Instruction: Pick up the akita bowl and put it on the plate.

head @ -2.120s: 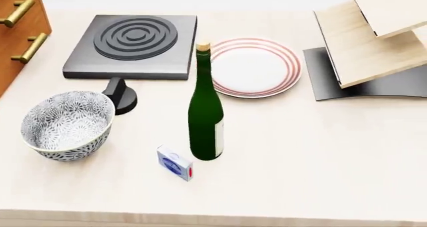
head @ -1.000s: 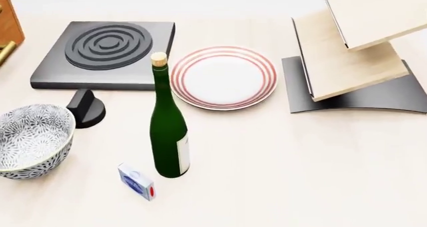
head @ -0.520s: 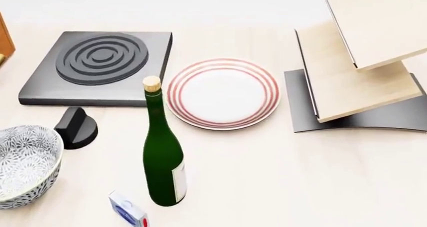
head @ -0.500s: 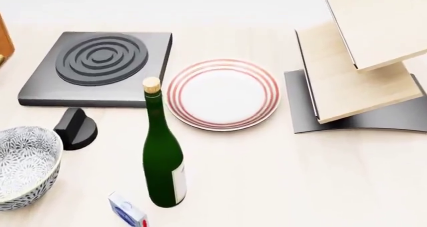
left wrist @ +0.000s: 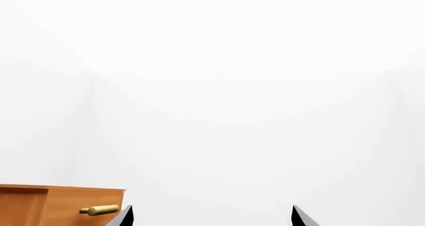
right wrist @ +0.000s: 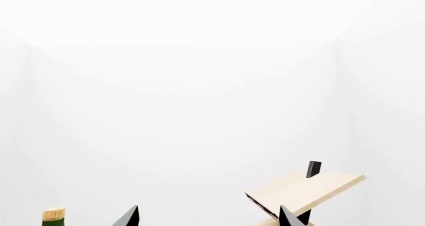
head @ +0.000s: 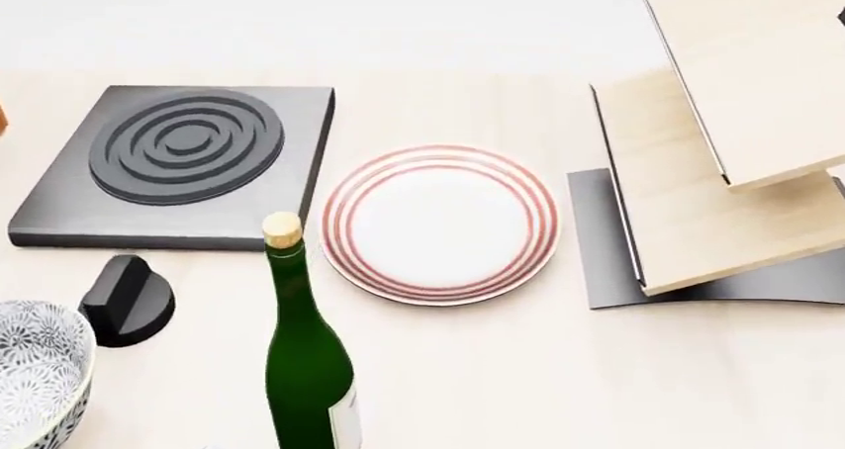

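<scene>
Taking the plate [head: 440, 224] as my landmark: far to its left and nearer to me, the akita bowl [head: 38, 382] sits at the edge of my head view, only partly in frame, resting on the pale wooden table [head: 555, 370]. Between bowl and plate, a black knob [head: 127, 299] stands just beside the bowl. Left of the plate and farther from me lies the square grey stove burner [head: 185, 162], its near right corner close to the plate's rim. A green wine bottle [head: 305, 360] with a cork stands upright just in front of the plate's left side. The plate itself is bare. To its right stands a tilted wooden shelf rack [head: 739, 162] on a dark base.

My left gripper [left wrist: 211, 217] shows two dark fingertips spread wide with nothing between them, a wooden drawer cabinet [left wrist: 53, 206] beyond. My right gripper [right wrist: 209, 217] is likewise spread wide, holding nothing.
</scene>
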### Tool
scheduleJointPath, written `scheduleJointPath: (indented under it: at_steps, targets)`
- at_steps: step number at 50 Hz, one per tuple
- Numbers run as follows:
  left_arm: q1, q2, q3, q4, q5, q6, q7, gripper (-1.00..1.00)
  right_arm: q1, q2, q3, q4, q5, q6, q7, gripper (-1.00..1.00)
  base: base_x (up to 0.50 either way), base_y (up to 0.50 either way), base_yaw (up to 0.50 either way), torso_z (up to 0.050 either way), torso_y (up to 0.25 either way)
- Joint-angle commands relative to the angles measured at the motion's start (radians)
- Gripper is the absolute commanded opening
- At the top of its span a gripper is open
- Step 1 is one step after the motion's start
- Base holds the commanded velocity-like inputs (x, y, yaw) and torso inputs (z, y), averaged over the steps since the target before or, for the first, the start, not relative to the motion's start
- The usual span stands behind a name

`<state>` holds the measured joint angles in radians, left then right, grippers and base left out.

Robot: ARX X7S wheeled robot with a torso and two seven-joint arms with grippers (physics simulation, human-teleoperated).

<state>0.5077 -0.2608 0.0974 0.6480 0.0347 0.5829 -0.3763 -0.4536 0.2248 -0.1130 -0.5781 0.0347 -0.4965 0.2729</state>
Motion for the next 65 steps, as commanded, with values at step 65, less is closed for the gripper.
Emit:
scheduleJointPath:
  at_steps: [65]
  targets:
    - [-0.008,-0.029,0.024,-0.01,0.013,-0.001,-0.039,1.0,0.015,0.037,-0.032,0.003,0.001,0.018,0.043,1.0,0.2,0.0,0.0,0.0,0.0]
